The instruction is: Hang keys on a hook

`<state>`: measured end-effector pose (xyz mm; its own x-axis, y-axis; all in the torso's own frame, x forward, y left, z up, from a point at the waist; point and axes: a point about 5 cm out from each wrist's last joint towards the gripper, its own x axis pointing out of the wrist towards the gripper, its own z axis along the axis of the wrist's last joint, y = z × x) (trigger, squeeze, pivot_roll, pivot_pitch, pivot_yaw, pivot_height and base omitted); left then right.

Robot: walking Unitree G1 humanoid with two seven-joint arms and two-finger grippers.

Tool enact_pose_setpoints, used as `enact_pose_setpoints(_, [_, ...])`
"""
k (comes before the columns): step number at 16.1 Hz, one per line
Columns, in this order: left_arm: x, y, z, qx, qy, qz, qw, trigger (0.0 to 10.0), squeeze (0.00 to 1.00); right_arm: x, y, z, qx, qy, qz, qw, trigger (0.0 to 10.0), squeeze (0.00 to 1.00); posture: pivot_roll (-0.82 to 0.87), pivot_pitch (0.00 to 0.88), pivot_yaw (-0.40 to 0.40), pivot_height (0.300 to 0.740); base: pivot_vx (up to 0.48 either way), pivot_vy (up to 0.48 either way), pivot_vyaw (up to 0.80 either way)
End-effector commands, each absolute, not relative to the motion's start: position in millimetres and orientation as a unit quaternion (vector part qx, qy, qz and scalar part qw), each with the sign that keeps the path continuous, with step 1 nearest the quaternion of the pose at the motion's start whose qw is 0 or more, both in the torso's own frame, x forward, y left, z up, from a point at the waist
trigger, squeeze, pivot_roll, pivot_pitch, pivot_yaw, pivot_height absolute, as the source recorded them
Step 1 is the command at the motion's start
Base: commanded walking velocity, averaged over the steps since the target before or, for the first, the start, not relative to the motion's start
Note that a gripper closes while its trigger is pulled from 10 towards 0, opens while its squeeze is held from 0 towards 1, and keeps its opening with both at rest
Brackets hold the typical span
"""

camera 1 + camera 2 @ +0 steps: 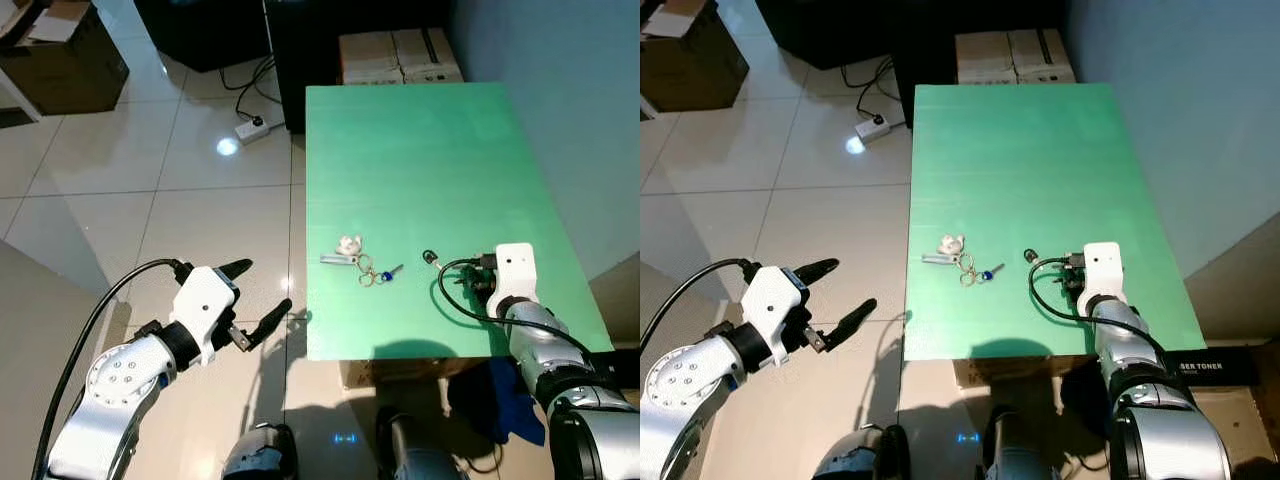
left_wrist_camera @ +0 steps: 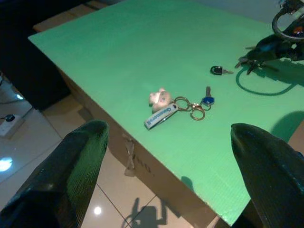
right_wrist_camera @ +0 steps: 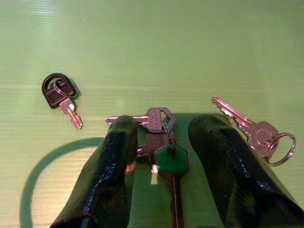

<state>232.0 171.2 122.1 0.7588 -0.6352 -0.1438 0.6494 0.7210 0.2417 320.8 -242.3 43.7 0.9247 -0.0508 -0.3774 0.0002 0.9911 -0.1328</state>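
Note:
A green table (image 1: 420,160) carries four sets of keys. A key bunch (image 1: 360,264) with a white charm, a silver tag and a blue-headed key lies near the front left edge. A single black-headed key (image 1: 430,257) lies to its right. My right gripper (image 3: 166,124) rests low on the table at the front right, open, its fingers (image 3: 114,161) straddling a bunch with a green-headed key (image 3: 169,160). Another key on a ring (image 3: 259,133) lies just outside one finger. My left gripper (image 1: 262,288) hangs open over the floor, left of the table's front corner.
Cardboard boxes (image 1: 400,55) stand at the table's far end and a wall runs along its right side. A power strip (image 1: 250,128) with cables lies on the tiled floor. A black cable loop (image 1: 455,300) rests by my right wrist. Another box (image 1: 60,60) stands far left.

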Motion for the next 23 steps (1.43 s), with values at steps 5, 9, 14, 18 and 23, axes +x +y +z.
enact_pose_setpoints(5, [239, 169, 125, 0.144, 0.014, -0.334, 0.932, 10.0, 0.00, 320, -244, 44, -0.075, 0.191, -0.011, 0.979, 10.0, 0.00, 0.03, 0.200, 0.050, 0.740, 0.000, 0.000, 0.00])
enact_pose_setpoints(9, [242, 168, 120, 0.145, 0.013, -0.309, 0.940, 10.0, 0.00, 324, -249, 52, -0.068, 0.179, -0.022, 0.981, 10.0, 1.00, 0.02, 0.198, 0.034, 0.740, 0.000, 0.000, 0.00])
enact_pose_setpoints(14, [249, 168, 117, 0.132, 0.006, -0.278, 0.951, 10.0, 0.00, 331, -248, 61, -0.083, 0.163, -0.007, 0.983, 10.0, 1.00, -0.01, 0.187, 0.025, 0.740, 0.000, 0.000, 0.00])
enact_pose_setpoints(18, [252, 164, 112, 0.123, 0.002, -0.247, 0.961, 10.0, 0.00, 330, -250, 62, -0.089, 0.162, 0.000, 0.983, 10.0, 1.00, -0.04, 0.186, -0.010, 0.740, 0.000, 0.000, 0.00])
enact_pose_setpoints(23, [253, 158, 106, 0.117, -0.001, -0.237, 0.964, 10.0, 0.00, 332, -250, 64, -0.124, 0.168, -0.001, 0.978, 10.0, 1.00, -0.07, 0.181, -0.040, 0.740, 0.000, 0.000, 0.00])
